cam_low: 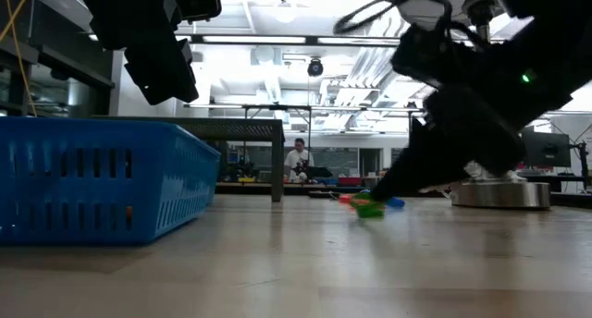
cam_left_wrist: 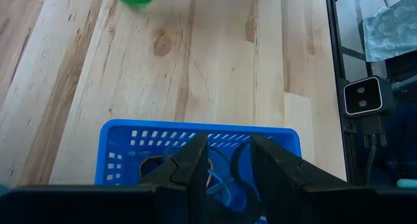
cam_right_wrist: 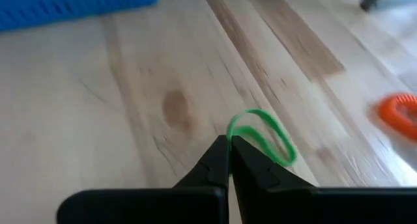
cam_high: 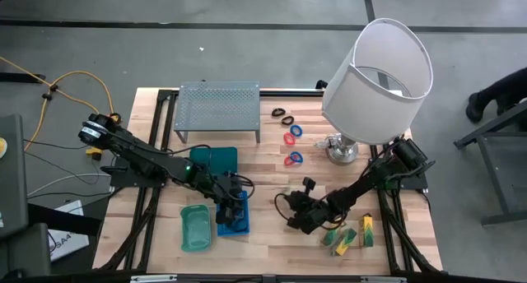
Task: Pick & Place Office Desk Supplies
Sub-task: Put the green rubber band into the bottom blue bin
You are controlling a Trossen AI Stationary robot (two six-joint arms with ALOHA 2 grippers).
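Note:
My right gripper [cam_right_wrist: 229, 148] is low over the wooden table [cam_high: 272, 250], right of the blue basket [cam_high: 233, 217], and is shut on a thin green band [cam_right_wrist: 264, 136]. In the low view the band [cam_low: 368, 208] shows at its fingertips, close to the tabletop. My left gripper [cam_left_wrist: 228, 160] hangs open above the blue basket [cam_left_wrist: 195, 136], nothing between its fingers; a black loop [cam_left_wrist: 238, 168] lies inside. Red and blue rings [cam_high: 293, 147] and black loops [cam_high: 284, 115] lie on the table near the lamp. Yellow-green packets [cam_high: 350, 234] lie at the near right. My right gripper pinches the green band by its near edge [cam_right_wrist: 236, 131] between its two fingertips. The fingers slant down from the table's right side. The rest of the loop sticks out beyond the tips. Whether it still touches the wood, I cannot tell.
A big white-shaded lamp [cam_high: 377, 69] stands at the far right on a metal foot [cam_high: 340, 150]. A grey perforated rack [cam_high: 218, 106] stands at the far middle. A teal tray [cam_high: 212, 160] and a green tray [cam_high: 196, 227] flank the blue basket.

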